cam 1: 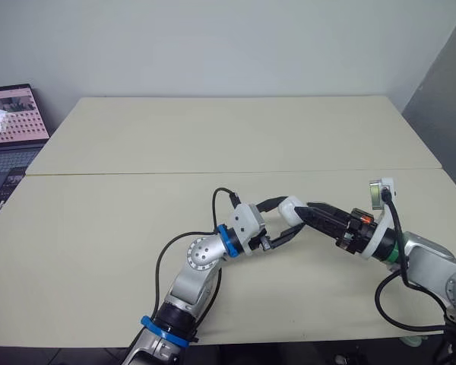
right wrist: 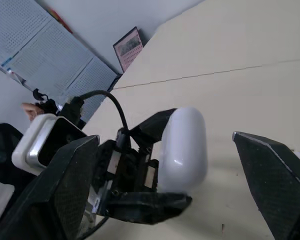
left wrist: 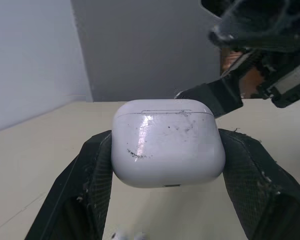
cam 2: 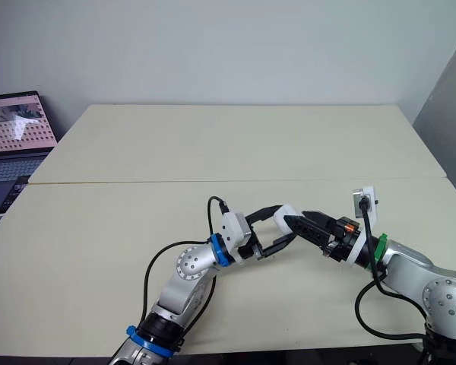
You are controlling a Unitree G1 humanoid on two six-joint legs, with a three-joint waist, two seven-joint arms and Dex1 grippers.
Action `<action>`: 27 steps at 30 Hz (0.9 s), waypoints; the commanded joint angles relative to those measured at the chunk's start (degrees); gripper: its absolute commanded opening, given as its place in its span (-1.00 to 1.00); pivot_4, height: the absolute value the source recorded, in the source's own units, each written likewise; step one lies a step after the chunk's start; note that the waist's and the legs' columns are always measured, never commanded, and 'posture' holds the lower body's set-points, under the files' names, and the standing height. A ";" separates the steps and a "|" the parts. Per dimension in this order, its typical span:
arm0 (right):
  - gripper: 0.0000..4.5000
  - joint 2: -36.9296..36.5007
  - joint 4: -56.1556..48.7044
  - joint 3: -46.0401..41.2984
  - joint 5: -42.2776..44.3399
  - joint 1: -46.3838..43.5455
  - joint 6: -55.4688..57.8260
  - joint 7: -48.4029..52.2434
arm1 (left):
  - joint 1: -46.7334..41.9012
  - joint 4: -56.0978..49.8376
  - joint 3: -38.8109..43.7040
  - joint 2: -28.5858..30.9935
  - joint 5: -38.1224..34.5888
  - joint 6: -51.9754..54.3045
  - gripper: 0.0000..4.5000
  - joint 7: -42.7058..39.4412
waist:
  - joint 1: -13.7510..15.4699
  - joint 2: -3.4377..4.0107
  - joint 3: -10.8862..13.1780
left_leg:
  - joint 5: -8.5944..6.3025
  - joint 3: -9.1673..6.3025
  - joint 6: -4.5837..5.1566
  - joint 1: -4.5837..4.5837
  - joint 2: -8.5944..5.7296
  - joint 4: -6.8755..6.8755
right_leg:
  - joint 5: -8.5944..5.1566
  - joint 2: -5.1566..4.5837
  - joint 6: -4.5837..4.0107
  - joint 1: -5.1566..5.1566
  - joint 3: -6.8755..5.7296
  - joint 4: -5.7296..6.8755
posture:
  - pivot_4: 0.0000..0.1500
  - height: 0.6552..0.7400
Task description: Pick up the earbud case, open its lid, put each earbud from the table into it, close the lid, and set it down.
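Open room is offered by the far half of the surface (cam 1: pixel 213 129) and by its left side. A laptop (cam 1: pixel 11 133) is set just beyond the left edge, well apart from the arms. Near the front middle the way is blocked. The earbud case (left wrist: pixel 167 145) is clamped in the left tool (cam 1: pixel 292 215), and the spread right tool (cam 1: pixel 313 211) is pressed close from the right. A black cable (cam 1: pixel 215 201) is looped up just left of them.
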 commanded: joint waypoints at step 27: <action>-0.67 -7.24 -0.75 1.94 9.87 -0.03 -1.53 -6.16 | -0.69 -0.01 0.55 0.18 1.08 -1.34 0.99 0.03 | 0.05 0.00 0.00 | 0.00 -0.03 0.00 -0.03 0.02 0.00 | 0.00 0.08 0.01 -0.01 -0.02 -0.03 | 1.00 1.00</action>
